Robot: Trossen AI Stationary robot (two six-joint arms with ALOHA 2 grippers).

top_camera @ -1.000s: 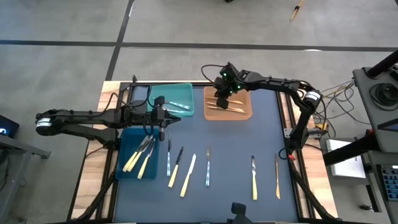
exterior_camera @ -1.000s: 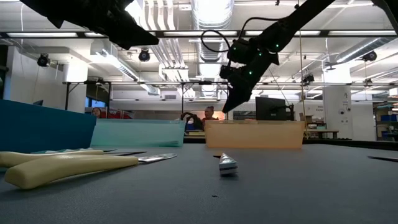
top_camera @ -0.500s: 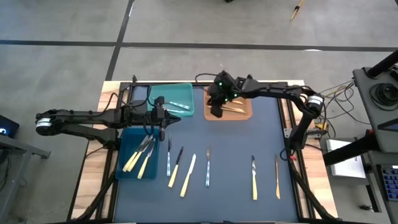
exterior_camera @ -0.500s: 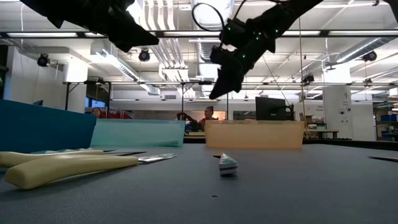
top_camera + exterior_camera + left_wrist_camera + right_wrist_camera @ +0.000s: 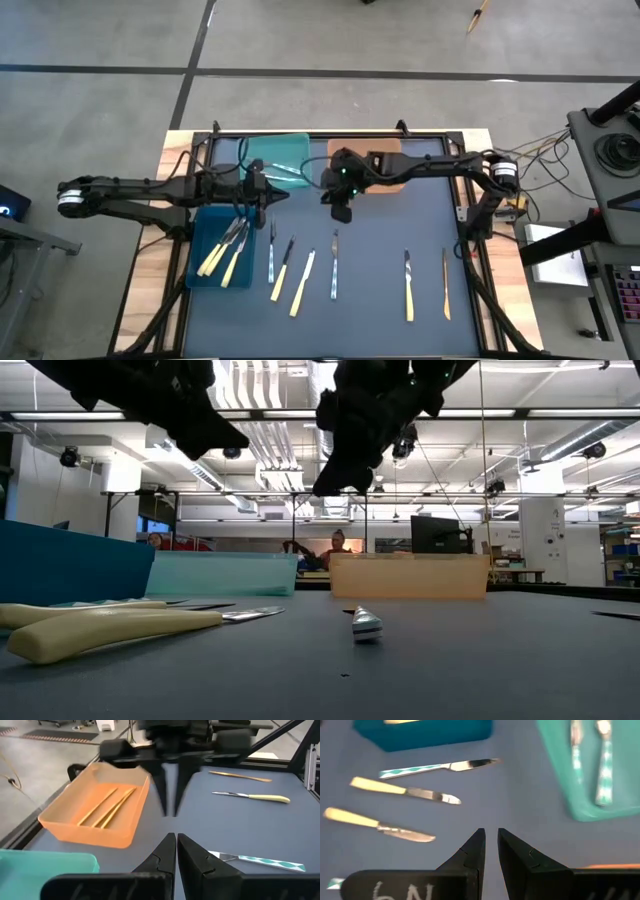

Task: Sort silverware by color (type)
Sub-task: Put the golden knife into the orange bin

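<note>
Several pieces of silverware lie in a row on the dark mat: a teal-patterned knife (image 5: 271, 252), pale yellow-handled knives (image 5: 303, 280) and an orange-tan piece (image 5: 446, 283). More pale yellow pieces lie in the blue bin (image 5: 205, 270), teal-patterned ones in the teal bin (image 5: 590, 785), and orange-tan ones (image 5: 107, 807) in the orange bin (image 5: 95, 827). My right gripper (image 5: 490, 835) hangs over the mat in front of the orange bin, open by a narrow gap and empty. My left gripper (image 5: 176, 840) is shut and empty, raised between the teal and blue bins.
The three bins stand along the far and left side of the mat (image 5: 400, 230). The two grippers hover near each other over the mat's far left part. Bare mat lies between the silverware row and the orange bin. A person shows in the room beyond (image 5: 335, 545).
My right gripper has swung from above the orange bin toward the table's left and near edges, out over the mat and closer to my left gripper, with its finger gap unchanged. The silverware has not moved.
</note>
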